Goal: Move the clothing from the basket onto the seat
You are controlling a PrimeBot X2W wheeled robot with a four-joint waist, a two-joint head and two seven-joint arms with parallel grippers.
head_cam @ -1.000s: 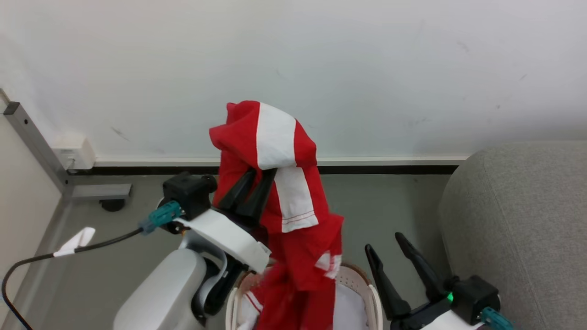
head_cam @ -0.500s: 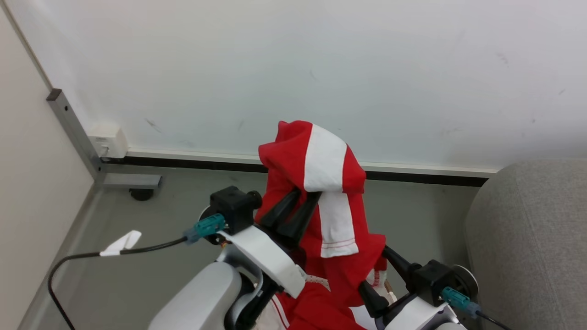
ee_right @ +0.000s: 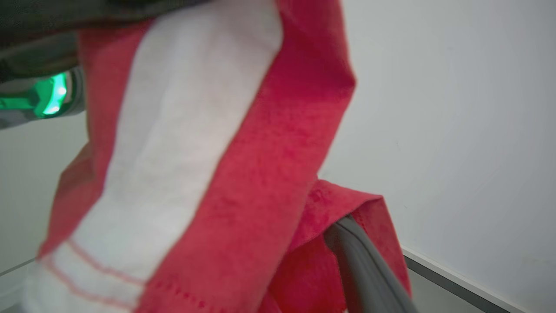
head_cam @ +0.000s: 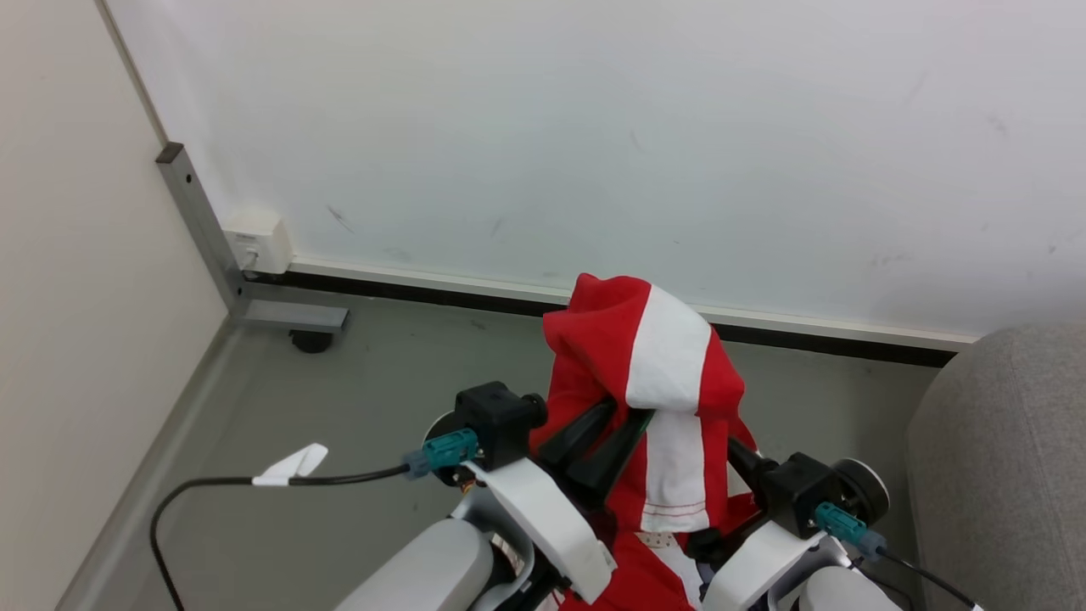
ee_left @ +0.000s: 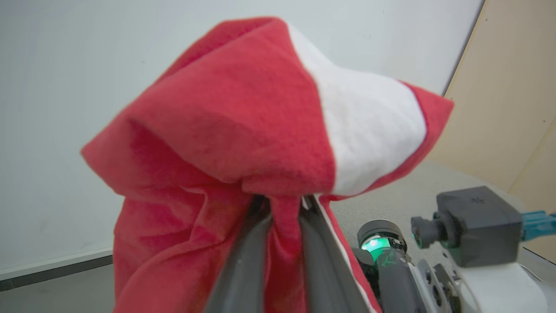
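The clothing (head_cam: pixel 653 373) is up in the air, a red bunch with a wide white stripe, and it flops over the tips of the left claw (head_cam: pixel 629 410) like a little hood. The two dark fingers of that claw are pressed close together with a fold of the red cloth pinched between them, and you can see this best from the left wrist. From the pinch the cloth hangs straight down, so its long way runs up and down, with the white stripe going down the side that faces the right claw (head_cam: pixel 723 499). The right claw is just beside the hanging cloth and its fingers are spread wide. It is not squeezing anything, but a red fold lies over one finger (ee_right: pixel 360 265) and touches it. Under it all is the grey floor (head_cam: pixel 382 407), and the white wall (head_cam: pixel 594 127) is behind. The seat (head_cam: pixel 1001 458) is the big grey soft thing off to the robot's right, well apart from the clothing, with the right arm in between. So I think the clothing has to travel to the right, away from the left claw's side. The right arm is nearer the seat, but the left one has the hold, so the low hanging end may drag or catch on the right claw on the way.
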